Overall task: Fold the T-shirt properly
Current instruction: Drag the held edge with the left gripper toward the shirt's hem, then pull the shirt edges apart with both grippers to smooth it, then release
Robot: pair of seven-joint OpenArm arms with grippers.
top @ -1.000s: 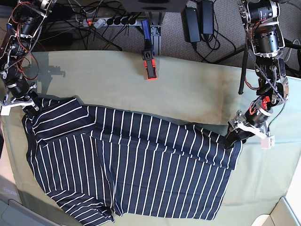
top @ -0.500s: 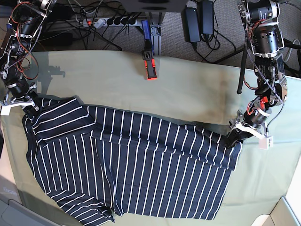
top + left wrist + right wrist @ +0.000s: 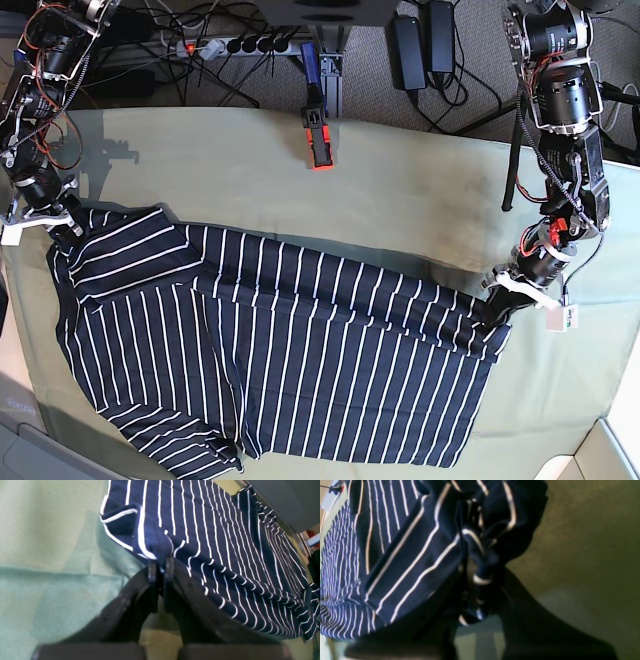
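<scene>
T-shirt: you see the T-shirt (image 3: 280,350) spread over the pale green cloth (image 3: 400,190), wide across the lower half of the base view, with some folds and a doubled part at its sleeve end.
Left gripper: your left gripper (image 3: 159,563) is at the edge of the T-shirt on the right side of the base view (image 3: 497,303); its jaws are closed tight on a small bunch of the striped fabric.
Left wrist view: the fabric rises a little from the cloth (image 3: 50,555) where it is pinched, and the rest of the T-shirt (image 3: 225,542) stretches away from the jaws.
Right gripper: your right gripper (image 3: 68,228) is at the opposite end of the T-shirt, on the left side of the base view; the jaws are closed on a gathered fold of the fabric (image 3: 480,562).
Behind the cloth: a black and orange clamp (image 3: 318,140) stands at the far edge, and a power strip (image 3: 240,45) with cables lies on the floor.
</scene>
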